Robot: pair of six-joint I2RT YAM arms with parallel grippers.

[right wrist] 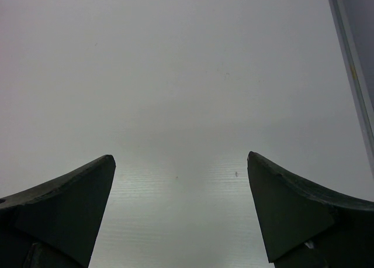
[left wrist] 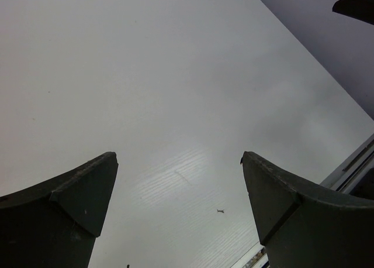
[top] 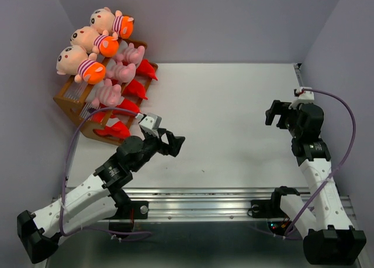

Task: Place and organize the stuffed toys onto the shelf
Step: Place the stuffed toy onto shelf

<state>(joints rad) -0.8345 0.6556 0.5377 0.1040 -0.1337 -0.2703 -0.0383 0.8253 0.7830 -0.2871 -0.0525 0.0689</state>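
Left gripper [left wrist: 178, 157]: jaws spread wide, nothing between them; the wrist view shows only bare table [top: 234, 116] between the two dark fingers [left wrist: 76, 203].
Left gripper, position: left of centre in the overhead frame, near the shelf's lower end but apart from it.
Right gripper [right wrist: 181, 157]: jaws equally wide and empty (bare table alone fills the gap); at right of the overhead frame, well apart from the shelf.
Shelf [top: 70, 101]: brown stepped rack in the upper left of the overhead frame, set at a slant, its tiers running from lower left to upper right.
Stuffed toys: all ten sit on the shelf, sorted by kind, one kind per row.
Boy dolls [top: 82, 66]: three in the outermost row, towards the upper left corner.
Pigs [top: 108, 94]: three pink ones in the middle row.
Red monsters [top: 125, 107]: four in the row nearest the frame centre, the lowest one closest to the left gripper.
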